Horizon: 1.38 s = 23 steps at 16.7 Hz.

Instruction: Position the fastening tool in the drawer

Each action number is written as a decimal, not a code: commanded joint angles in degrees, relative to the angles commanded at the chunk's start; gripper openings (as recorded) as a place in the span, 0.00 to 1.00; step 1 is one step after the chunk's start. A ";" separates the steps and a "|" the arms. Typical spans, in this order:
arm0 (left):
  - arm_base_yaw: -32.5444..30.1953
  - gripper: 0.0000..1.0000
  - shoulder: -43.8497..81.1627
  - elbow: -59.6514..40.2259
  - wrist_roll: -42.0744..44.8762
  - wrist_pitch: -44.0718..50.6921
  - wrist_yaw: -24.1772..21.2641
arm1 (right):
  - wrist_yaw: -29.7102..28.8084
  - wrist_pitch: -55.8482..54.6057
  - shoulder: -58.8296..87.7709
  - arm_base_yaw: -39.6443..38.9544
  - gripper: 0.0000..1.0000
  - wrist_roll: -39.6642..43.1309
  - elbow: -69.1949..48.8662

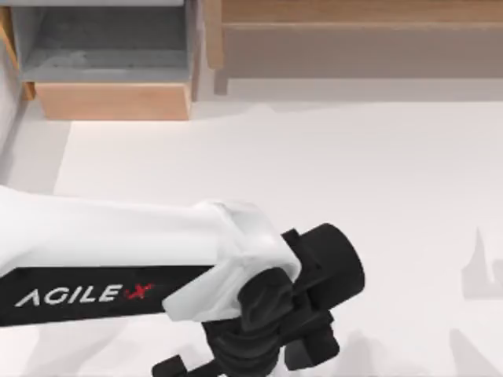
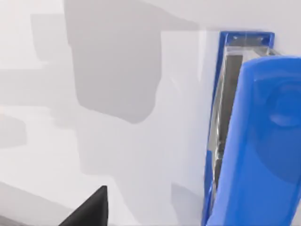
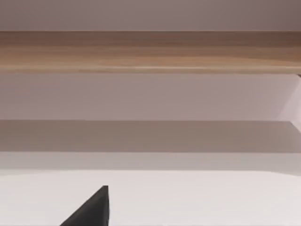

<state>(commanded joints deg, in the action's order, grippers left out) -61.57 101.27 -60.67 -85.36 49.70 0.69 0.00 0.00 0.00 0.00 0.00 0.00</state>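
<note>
Up top, the left arm (image 1: 118,259) reaches across the white worktop (image 1: 354,181) from its left edge, wrist near the front edge; whether its jaws are clenched, I cannot tell. The drawer (image 1: 110,100) stands open at the far left corner, beside the brown shelf unit (image 1: 354,39). From the left wrist, the fastening tool (image 2: 256,141) lies on the worktop. From the right wrist, the shelf unit sits ahead.

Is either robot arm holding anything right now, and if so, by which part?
It cannot be told. The blue fastening tool shows close up in the left wrist view, over the white table, but no fingers are seen gripping it. The drawer stands open.
</note>
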 joint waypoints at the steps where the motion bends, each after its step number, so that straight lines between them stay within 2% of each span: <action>1: 0.00 1.00 0.83 0.80 0.01 -1.79 0.00 | 0.00 0.00 0.00 0.00 1.00 0.00 0.00; 5: 0.01 1.00 4.23 4.11 0.06 -8.66 -0.01 | 0.00 0.00 0.00 0.00 1.00 0.00 0.00; 9: 0.00 1.00 4.52 4.36 0.05 -9.09 -0.02 | 0.00 0.00 0.00 0.00 1.00 0.00 0.00; 22: 0.00 0.02 4.52 4.36 0.05 -9.09 -0.02 | 0.00 0.00 0.00 0.00 1.00 0.00 0.00; 23: 0.00 0.00 4.52 4.36 0.05 -9.09 -0.02 | 0.00 0.00 0.00 0.00 1.00 0.00 0.00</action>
<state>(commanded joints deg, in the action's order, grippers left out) -61.57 105.79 -56.31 -85.31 40.61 0.67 0.00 0.00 0.00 0.00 0.00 0.00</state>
